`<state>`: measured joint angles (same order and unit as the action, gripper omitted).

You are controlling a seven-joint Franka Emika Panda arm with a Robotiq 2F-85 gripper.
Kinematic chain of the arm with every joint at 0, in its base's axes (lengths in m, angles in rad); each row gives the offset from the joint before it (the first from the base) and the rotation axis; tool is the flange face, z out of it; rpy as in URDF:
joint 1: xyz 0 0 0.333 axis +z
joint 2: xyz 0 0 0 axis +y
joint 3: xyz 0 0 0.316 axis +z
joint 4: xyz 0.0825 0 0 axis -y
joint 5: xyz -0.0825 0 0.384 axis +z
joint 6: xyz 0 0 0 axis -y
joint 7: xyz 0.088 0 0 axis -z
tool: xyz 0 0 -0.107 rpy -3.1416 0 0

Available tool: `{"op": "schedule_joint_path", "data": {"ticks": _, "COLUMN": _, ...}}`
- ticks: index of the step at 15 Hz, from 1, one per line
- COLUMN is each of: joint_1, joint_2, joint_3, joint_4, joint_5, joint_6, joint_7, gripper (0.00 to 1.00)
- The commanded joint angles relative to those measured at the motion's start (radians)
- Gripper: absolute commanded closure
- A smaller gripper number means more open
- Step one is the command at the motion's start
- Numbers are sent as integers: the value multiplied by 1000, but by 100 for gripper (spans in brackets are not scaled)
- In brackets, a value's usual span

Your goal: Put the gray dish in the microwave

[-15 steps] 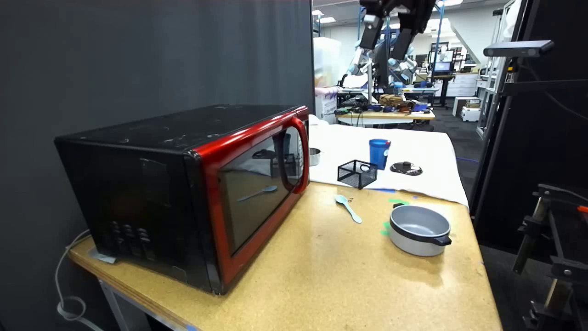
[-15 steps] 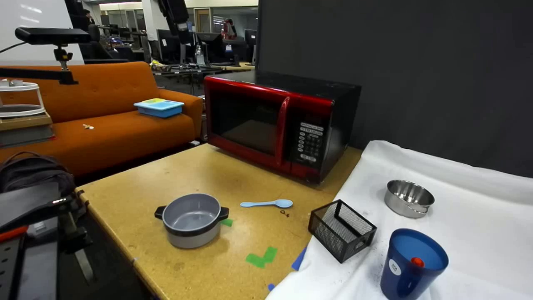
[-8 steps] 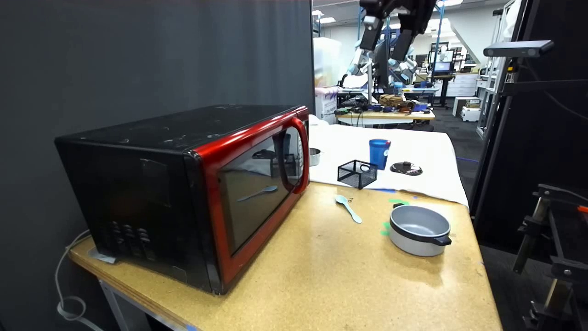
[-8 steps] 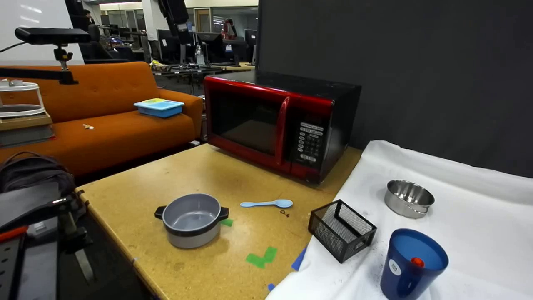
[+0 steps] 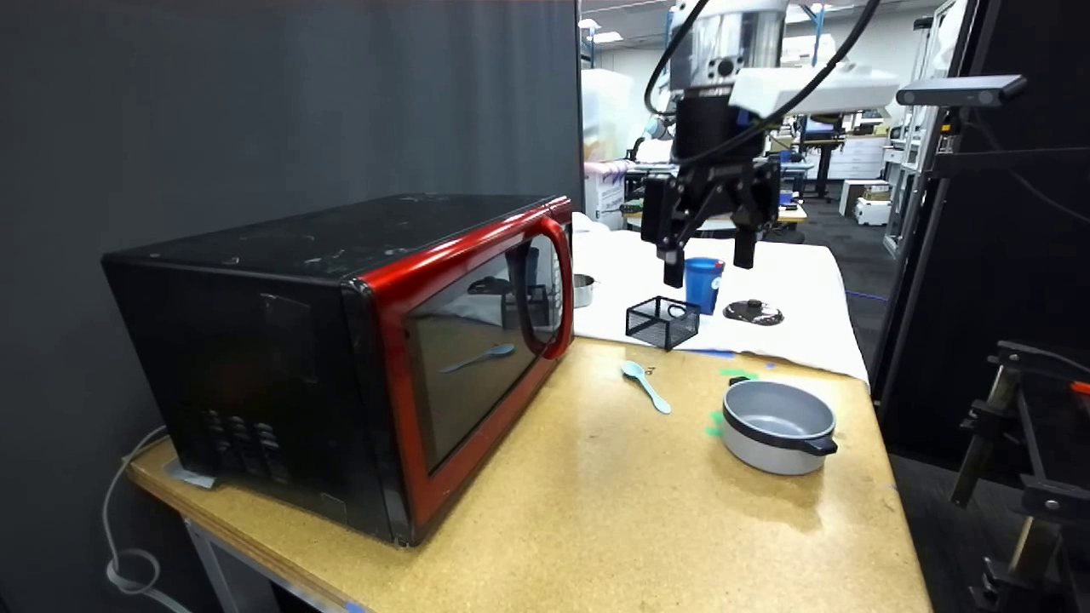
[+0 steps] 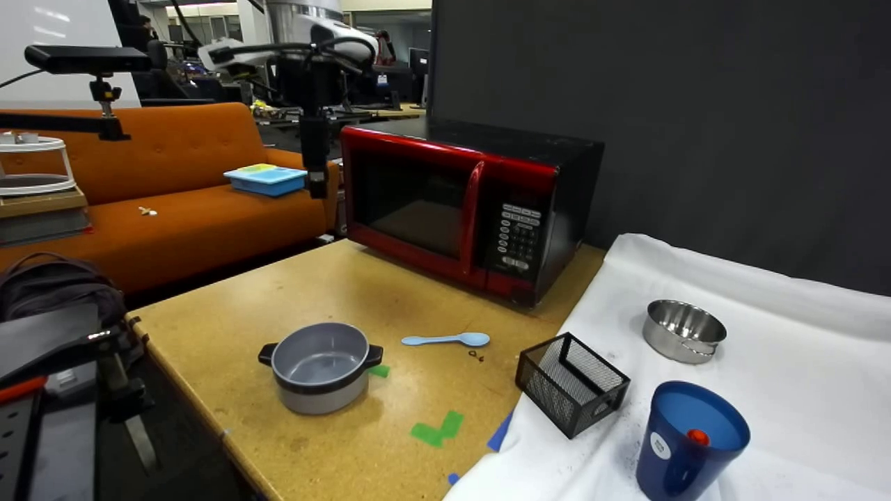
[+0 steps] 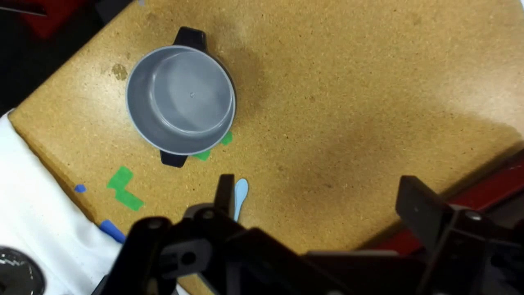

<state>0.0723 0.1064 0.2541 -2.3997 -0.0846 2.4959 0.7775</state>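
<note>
Below the hand [image 5: 708, 262], apart, gray dish [image 5: 777, 424]

In the wrist view, the gripper [image 7: 317, 186] hides part of the blue spoon [image 7: 240, 193] from us, and the edges crop the microwave [image 7: 491, 186] and the black lid [image 7: 18, 273]. In an exterior view, the microwave covers part of the steel bowl [image 5: 582, 292]. We cannot tell what the red thing [image 6: 697, 438] in the cropped blue cup [image 6: 686, 465] is.

Pale glare — soft shadows — on the tabletop [image 7: 327, 82].
</note>
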Motion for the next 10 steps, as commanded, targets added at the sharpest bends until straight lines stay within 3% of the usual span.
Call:
{"op": "schedule_joint_path", "data": {"ticks": 1, "joint_1": 58, "joint_2": 130, "joint_3": -66, "joint_4": 83, "joint_5": 37, "joint_6": -17, "joint_7": 20, "gripper": 0}}
{"op": "schedule_joint_path", "data": {"ticks": 5, "joint_1": 73, "joint_2": 222, "joint_3": -88, "joint_4": 71, "joint_5": 156, "joint_6": 60, "joint_7": -47, "gripper": 0}}
{"op": "schedule_joint_path", "data": {"ticks": 10, "joint_1": 47, "joint_2": 285, "joint_3": -59, "joint_4": -15, "joint_5": 352, "joint_6": 265, "joint_7": -222, "gripper": 0}}
